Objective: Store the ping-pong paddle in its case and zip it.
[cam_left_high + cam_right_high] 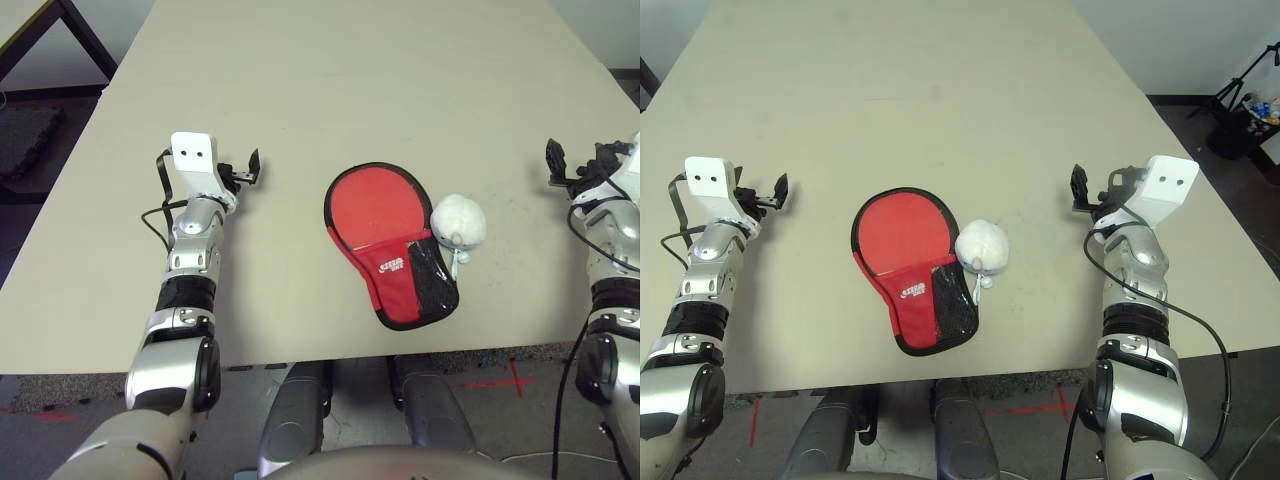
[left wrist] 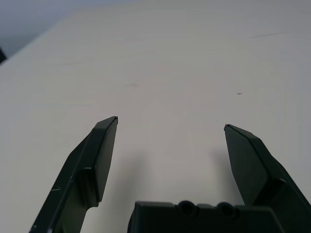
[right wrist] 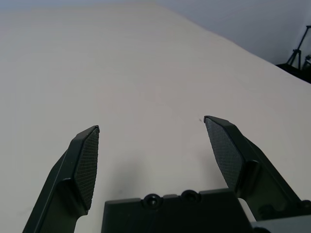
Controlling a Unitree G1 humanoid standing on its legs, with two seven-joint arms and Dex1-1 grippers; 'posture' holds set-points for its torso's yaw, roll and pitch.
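My red paddle-shaped fabric case (image 1: 385, 240) with black edging lies flat near the front edge of the beige rectangular table (image 1: 330, 80), between my two arms and well apart from both. Its narrow handle end, nearest me, carries a black mesh pocket and a white logo; its round end points away from me. The rim appears closed all round. A small grey-white round soft lump (image 1: 459, 221) on a cord rests touching the case's right edge. My left gripper (image 1: 246, 170) hovers over bare table left of the case, jaws spread wide, holding nothing. My right gripper (image 1: 1087, 190) hovers right of the case, jaws equally wide and empty.
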